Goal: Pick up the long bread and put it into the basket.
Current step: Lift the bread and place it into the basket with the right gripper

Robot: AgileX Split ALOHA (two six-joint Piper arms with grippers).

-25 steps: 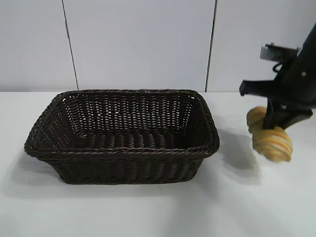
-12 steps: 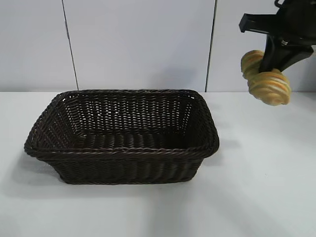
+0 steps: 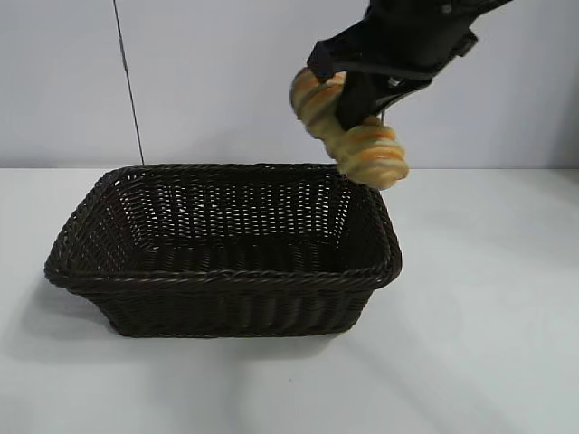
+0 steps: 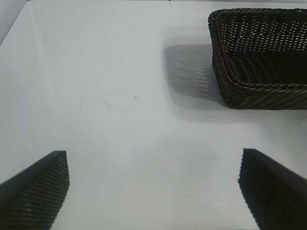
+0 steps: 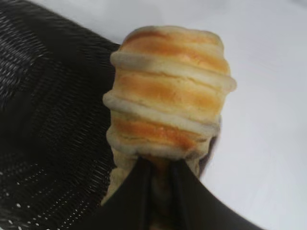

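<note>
White table (image 3: 488, 316), pale panelled wall (image 3: 253, 81). Right gripper (image 3: 355, 113) clamped the bread (image 3: 371, 154), upper right above basket (image 3: 226, 271); arm cropped at top. Left gripper (image 4: 153, 191) was spread wide.

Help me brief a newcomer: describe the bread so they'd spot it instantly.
Find the dark wicker basket on the white table. Above its far right corner, the right gripper holds the bread in the air. It is an oblong golden loaf with pale and orange ridges, the only food here.
</note>
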